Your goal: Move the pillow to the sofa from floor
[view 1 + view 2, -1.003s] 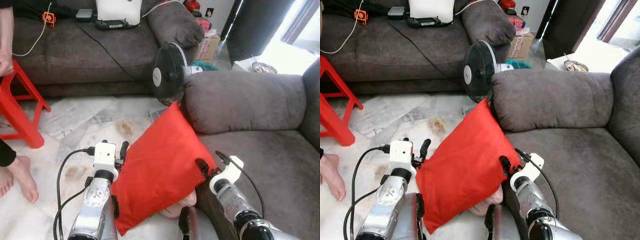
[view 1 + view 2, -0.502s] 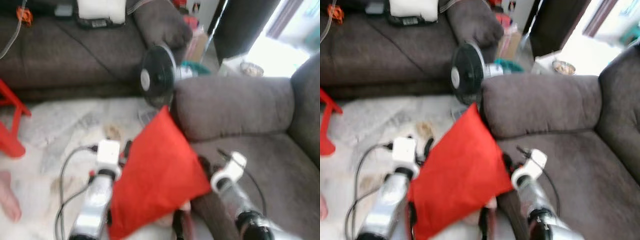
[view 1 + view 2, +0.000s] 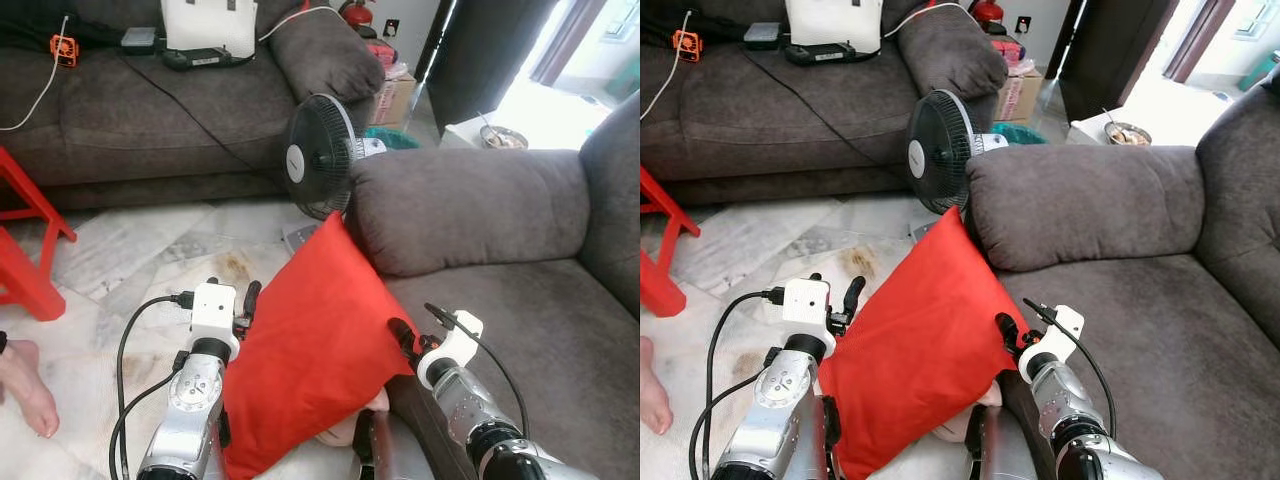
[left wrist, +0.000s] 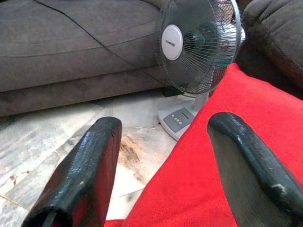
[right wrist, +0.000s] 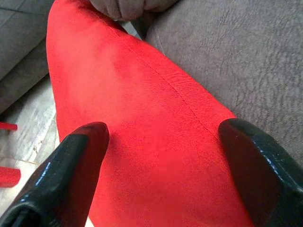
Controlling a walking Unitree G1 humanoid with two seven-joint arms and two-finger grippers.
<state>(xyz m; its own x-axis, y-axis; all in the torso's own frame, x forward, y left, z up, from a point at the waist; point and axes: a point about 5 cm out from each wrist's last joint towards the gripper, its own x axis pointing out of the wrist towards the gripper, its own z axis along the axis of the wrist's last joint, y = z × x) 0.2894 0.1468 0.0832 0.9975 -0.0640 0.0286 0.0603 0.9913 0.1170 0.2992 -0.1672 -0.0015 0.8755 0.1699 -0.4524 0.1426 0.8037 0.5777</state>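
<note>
A red pillow (image 3: 310,330) hangs tilted off the floor, pinched from both sides between my two arms. My left gripper (image 3: 248,300) presses its left edge, open, one finger (image 4: 251,170) lying on the fabric. My right gripper (image 3: 400,335) is open against the pillow's right corner, and the red cloth (image 5: 156,118) spans the gap between its fingers (image 5: 61,175). The grey sofa seat (image 3: 540,300) lies just right of the pillow, whose top corner sits by the armrest (image 3: 460,205).
A black standing fan (image 3: 318,158) is on the marble floor directly behind the pillow. A second grey sofa (image 3: 150,100) with a white device (image 3: 208,25) and cables runs along the back. A red stool (image 3: 30,260) and a person's bare foot (image 3: 25,385) are at the left.
The camera has swung a little to the right, so the stool and foot sit nearer the left edge. The pillow stays pinched between both arms in much the same pose.
</note>
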